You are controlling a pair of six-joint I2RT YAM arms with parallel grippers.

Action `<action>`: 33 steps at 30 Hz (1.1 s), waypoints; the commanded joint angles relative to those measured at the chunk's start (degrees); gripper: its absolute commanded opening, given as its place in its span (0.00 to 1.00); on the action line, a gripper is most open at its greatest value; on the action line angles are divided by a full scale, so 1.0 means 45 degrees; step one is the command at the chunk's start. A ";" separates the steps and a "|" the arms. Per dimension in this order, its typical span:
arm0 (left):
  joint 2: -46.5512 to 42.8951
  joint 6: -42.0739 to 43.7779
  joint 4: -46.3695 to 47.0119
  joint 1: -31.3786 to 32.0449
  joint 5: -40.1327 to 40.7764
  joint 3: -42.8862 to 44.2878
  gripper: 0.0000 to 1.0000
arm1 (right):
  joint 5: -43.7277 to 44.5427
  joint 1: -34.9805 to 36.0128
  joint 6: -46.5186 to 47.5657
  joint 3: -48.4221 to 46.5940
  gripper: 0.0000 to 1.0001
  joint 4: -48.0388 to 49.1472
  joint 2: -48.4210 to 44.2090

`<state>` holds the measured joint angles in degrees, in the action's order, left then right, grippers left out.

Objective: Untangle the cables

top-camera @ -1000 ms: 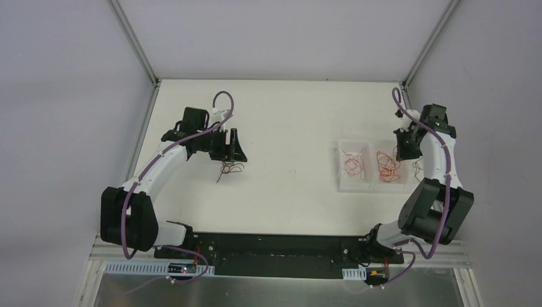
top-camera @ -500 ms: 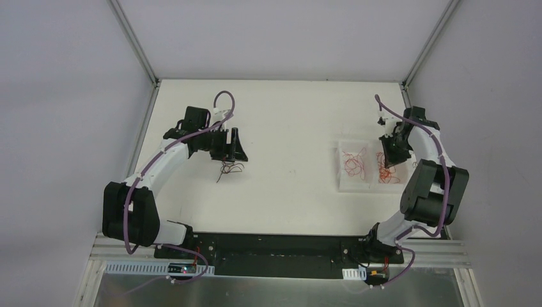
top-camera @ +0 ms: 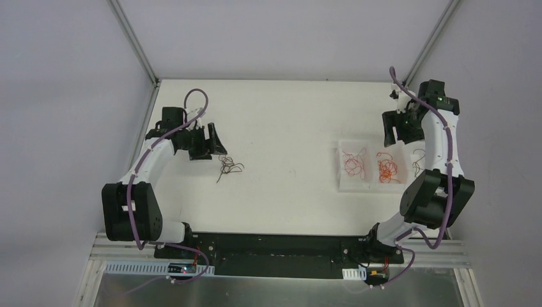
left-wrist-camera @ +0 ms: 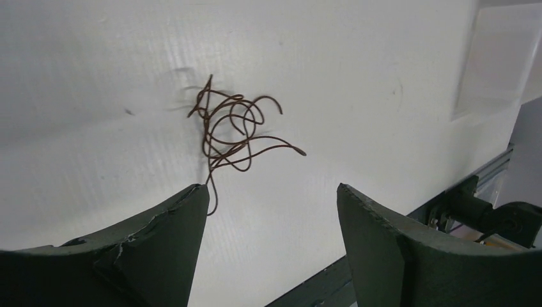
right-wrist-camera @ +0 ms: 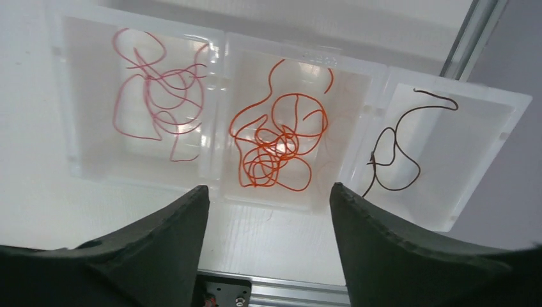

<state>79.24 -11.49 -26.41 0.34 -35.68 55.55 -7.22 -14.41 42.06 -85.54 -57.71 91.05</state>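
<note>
A small wad of dark brown cables (top-camera: 229, 167) lies loose on the white table; in the left wrist view this dark wad (left-wrist-camera: 233, 128) sits just beyond my fingertips. My left gripper (top-camera: 211, 144) (left-wrist-camera: 271, 188) is open and empty, to the left of the wad. Pink-red cables (right-wrist-camera: 160, 96) lie in the left compartment of a clear tray (right-wrist-camera: 300, 59), an orange tangle (right-wrist-camera: 281, 144) (top-camera: 387, 167) in the middle one, one dark cable (right-wrist-camera: 393, 150) in the right one. My right gripper (top-camera: 391, 131) (right-wrist-camera: 268, 187) hangs open and empty behind the tray.
The clear tray (top-camera: 348, 187) sits at the table's right side, close to the right wall and an aluminium frame post (right-wrist-camera: 470, 35). Black base rail (top-camera: 281, 246) runs along the near edge. White walls enclose the table on three sides.
My right gripper went from shut to open over the middle compartment and drew back from the tray. My left arm pulled back to the left, away from the dark wad.
</note>
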 commanded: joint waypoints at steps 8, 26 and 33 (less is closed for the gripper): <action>0.2633 0.0835 -0.0039 -0.0526 0.1198 -0.0014 0.66 | -0.5153 0.1966 -0.2526 -0.2128 0.83 -0.3010 -0.0631; 0.4897 -0.2495 0.3631 0.2190 -0.2731 -0.0335 0.00 | -0.4506 0.9725 -0.7831 0.1062 0.60 0.4580 0.2001; 0.4893 -0.2507 0.4091 0.2190 -0.2923 -0.0801 0.08 | -0.3836 1.1413 -0.8392 0.0043 0.61 0.5238 0.4256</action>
<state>102.13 -21.76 -10.26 10.37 -46.52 53.21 -28.12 34.76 7.20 -81.71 -37.98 107.79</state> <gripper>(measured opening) 0.037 0.603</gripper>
